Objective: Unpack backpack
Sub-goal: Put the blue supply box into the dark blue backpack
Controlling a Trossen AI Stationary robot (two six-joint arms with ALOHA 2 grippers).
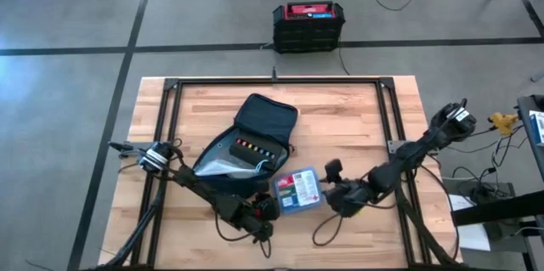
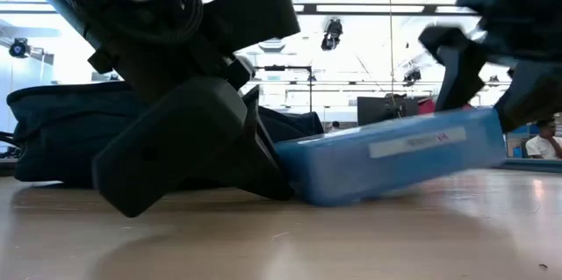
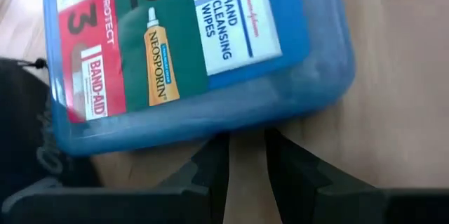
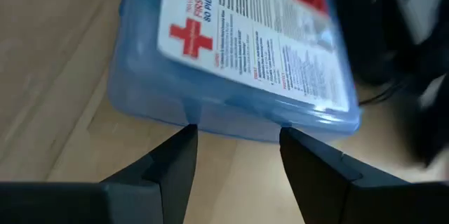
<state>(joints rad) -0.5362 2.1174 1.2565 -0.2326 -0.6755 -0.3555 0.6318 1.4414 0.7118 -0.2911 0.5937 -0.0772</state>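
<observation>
The backpack (image 1: 246,145) lies open mid-table. Your left gripper (image 1: 265,210) sits low, fingers nearly closed, empty, by the blue box (image 1: 297,189); your right gripper (image 1: 327,188) reaches, fingers spread, at the box's opposite edge.

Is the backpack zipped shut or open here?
Open: the backpack lies unzipped, flap folded back, grey lining and items showing inside.

Both arms are bending low over the tabletop (image 1: 357,118) and reaching toward each other near its front edge. The left hand (image 1: 265,209) is sitting low, with its two fingers (image 3: 210,164) only a little way apart and holding nothing. The right hand (image 1: 333,177) is coming in from the other side, with its fingers (image 4: 175,157) spread wide and also holding nothing.
</observation>
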